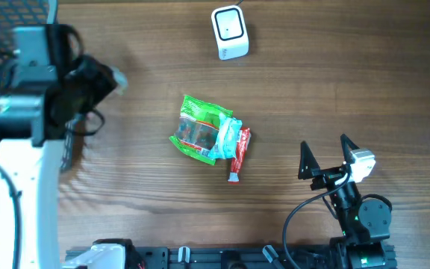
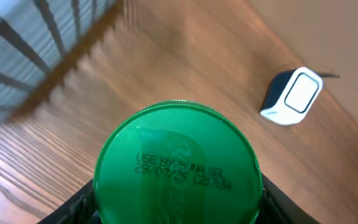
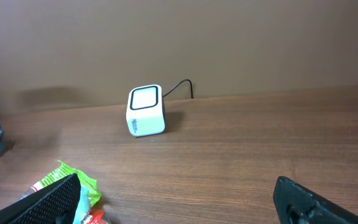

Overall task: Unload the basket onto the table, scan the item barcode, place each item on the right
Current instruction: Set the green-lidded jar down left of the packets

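Left wrist, green-lidded container (image 2: 178, 165) gripped in left end effector (image 2: 176, 206) (scanner (image 2: 294, 96) beyond)

The lidded container (image 2: 178, 163) sits between the jaws of the left gripper (image 2: 176, 202), touching both. Ahead and right of those jaws the scanner (image 2: 291, 95) stands on the table (image 2: 185, 56), with the wire basket (image 2: 23, 56) ahead to their left. The scanner lies well ahead of the right gripper (image 3: 176, 199), whose jaws are spread wide. The pile of packets (image 3: 89, 186) lies well to the left of its left jaw, and below it.
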Controlling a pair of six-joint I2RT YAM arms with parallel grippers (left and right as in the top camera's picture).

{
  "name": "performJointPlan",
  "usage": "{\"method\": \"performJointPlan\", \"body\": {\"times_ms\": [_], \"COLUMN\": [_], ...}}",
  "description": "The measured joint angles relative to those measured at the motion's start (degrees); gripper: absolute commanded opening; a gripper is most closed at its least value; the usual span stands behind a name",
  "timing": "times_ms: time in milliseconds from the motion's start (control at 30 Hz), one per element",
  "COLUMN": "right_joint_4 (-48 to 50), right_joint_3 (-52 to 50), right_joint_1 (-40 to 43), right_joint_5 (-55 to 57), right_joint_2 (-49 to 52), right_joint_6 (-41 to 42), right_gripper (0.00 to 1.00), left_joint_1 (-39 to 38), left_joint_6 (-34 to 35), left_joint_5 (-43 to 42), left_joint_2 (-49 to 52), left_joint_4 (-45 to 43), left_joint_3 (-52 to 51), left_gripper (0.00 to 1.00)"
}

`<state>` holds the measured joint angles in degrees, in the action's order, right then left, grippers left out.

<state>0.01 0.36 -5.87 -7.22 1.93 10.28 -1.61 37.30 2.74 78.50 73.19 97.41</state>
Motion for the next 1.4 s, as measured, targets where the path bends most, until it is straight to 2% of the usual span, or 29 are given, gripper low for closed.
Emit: {"method": "performJointPlan", "body": {"times_ms": [167,400,500,633,700,967,1133,1233,1367,1400], "right_joint_4": [0.00,0.02,0.00,0.00,0.00,0.00,0.00,0.00,0.00,0.00], "right_joint_3": [0.00,0.00,0.00,0.00,0.00,0.00,0.00,0.00,0.00,0.00], "right_joint_1": [0.00,0.00,0.00,0.00,0.00,0.00,0.00,0.00,0.00,0.00], "right_joint_5": [0.02,0.00,0.02,0.00,0.00,0.02,0.00,0.02,0.00,0.00], "right_joint_2": [0.00,0.00,0.00,0.00,0.00,0.00,0.00,0.00,0.00,0.00], "right_joint_6": [0.00,0.00,0.00,0.00,-0.02,0.00,0.00,0.00,0.00,0.00], "right_gripper": [1.00,1.00,1.00,1.00,1.00,1.00,1.00,1.00,1.00,1.00], "left_joint_1": [-6.88,-15.80,-17.29,-17.53,-17.53,-17.53,-17.53,-17.44,-16.31,-15.78], "left_joint_6": [12.52,34.01,42.38,56.02,60.02,69.90,75.56,77.13,77.75,77.75], "left_joint_5": [5.55,15.02,16.46,17.42,17.59,17.49,17.29,17.11,16.92,16.87], "left_joint_2": [3.85,8.68,11.58,15.91,17.59,22.14,22.16,22.29,22.40,22.40], "left_joint_4": [-2.45,-11.63,-14.21,-15.06,-15.89,-19.06,-21.33,-22.43,-22.86,-22.84], "left_joint_3": [-6.67,-21.20,-25.31,-26.97,-26.97,-26.97,-26.97,-26.97,-26.97,-26.97], "left_gripper": [0.51,0.48,0.46,0.48,0.48,0.48,0.55,0.56,0.66,0.73]}}
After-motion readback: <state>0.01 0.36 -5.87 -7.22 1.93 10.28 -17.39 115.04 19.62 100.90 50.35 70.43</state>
